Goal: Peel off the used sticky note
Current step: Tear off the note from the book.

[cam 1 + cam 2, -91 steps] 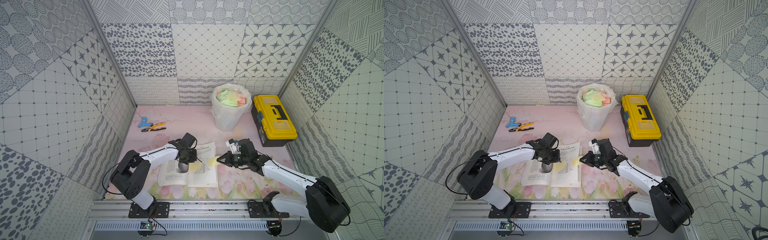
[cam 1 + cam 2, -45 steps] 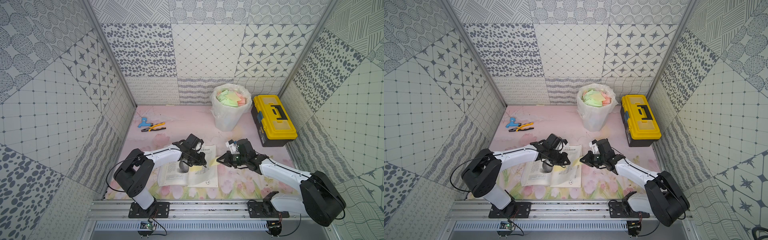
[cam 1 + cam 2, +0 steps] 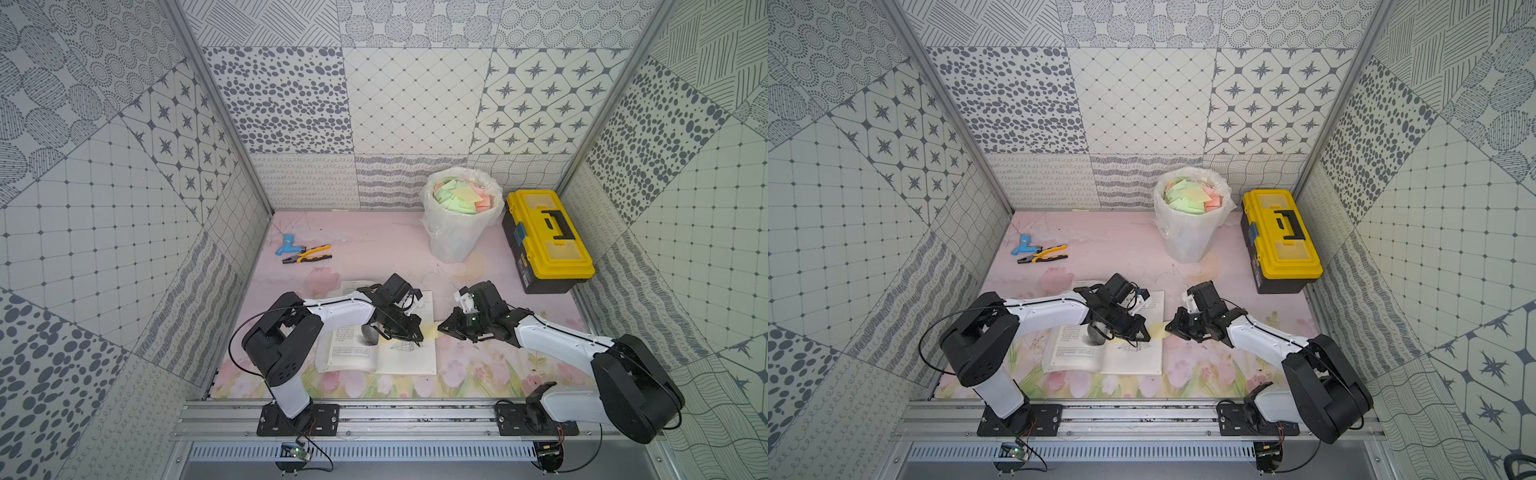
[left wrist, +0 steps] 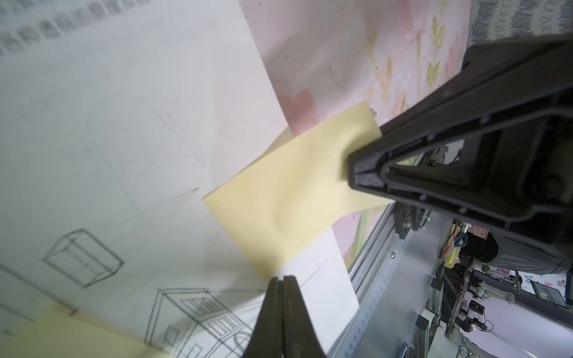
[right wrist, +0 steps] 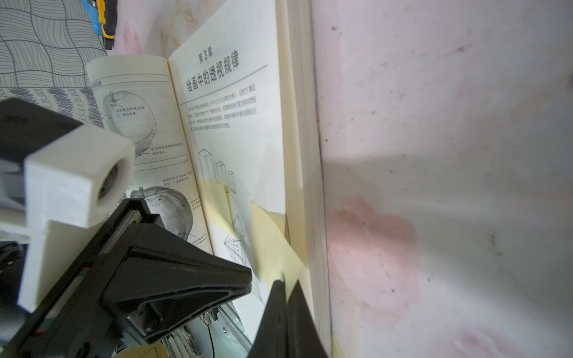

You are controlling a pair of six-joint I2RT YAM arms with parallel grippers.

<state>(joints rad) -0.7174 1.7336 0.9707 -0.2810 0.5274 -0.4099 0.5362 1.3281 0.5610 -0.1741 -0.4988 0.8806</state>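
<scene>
Sticky note (image 4: 294, 198): pale yellow, on the outer edge of the right-hand page of the open book (image 3: 399, 361), which lies front-centre on the tabletop (image 3: 374, 245). Part of the note lies over the page. The rest sticks out past the page edge over the pink floral surface. The sheet is buckled, not flat.

Right claw (image 4: 353, 173): closed on the note's outer edge. Both wrist views show the paper pinched between its tips.

Left claw (image 3: 417, 337): jaws together, no gap visible, tips down on the page right at the note's inner corner. Can't tell whether it pinches any paper or only presses on the page.

The two claws sit close together, with the note spanning between them.

Other items:
- Second yellow note (image 5: 214, 201) on the same page, nearer the spine.
- Plastic-lined bin (image 3: 459, 232) at the back, full of coloured notes.
- Yellow toolbox (image 3: 546, 239) just beside the bin, on its right.
- Pliers (image 3: 309, 254) and a blue fitting (image 3: 286, 245) back-left, touching each other and well apart from the book.
</scene>
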